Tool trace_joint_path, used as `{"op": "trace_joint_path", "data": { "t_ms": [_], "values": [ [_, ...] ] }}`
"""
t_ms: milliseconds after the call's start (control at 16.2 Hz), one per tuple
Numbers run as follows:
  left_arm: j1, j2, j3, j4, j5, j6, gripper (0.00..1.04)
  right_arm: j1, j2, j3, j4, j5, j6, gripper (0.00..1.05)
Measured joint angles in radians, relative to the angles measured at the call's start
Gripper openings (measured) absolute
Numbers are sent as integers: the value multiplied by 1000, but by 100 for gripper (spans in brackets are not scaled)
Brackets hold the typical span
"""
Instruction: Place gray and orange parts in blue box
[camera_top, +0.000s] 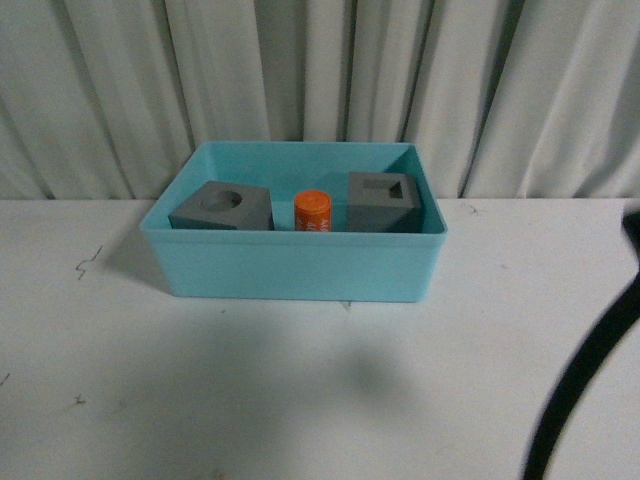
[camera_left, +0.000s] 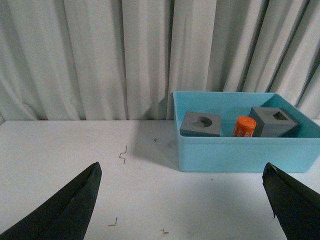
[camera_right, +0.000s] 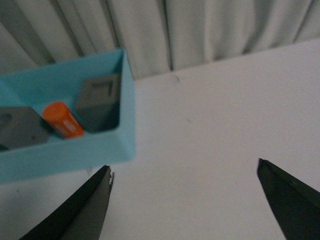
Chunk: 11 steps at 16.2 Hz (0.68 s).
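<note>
Front view | orange cylinder (camera_top: 312, 211) in blue box (camera_top: 293, 266) | white digits unreadable

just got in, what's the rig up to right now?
Nothing is being handled at the moment. Both gray cubes, the one with the round recess and the one with the rectangular recess, sit inside the blue box with the orange cylinder between them. The left end effector and the right end effector are open, empty and clear of the box, so the sorting looks done.
</note>
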Motion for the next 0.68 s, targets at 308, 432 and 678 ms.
{"op": "trace_joint_path", "data": {
  "t_ms": [308,432,678],
  "values": [
    [1,0,0,-2,-3,0,98,-50,-32,-177,288,-49,-148,69],
    [0,0,0,0,0,0,98,-114,-158,-234,414,-105,-237,45],
    [0,0,0,0,-1,0,98,-245,-408,-396,270,-244,-276,2]
  ]
}}
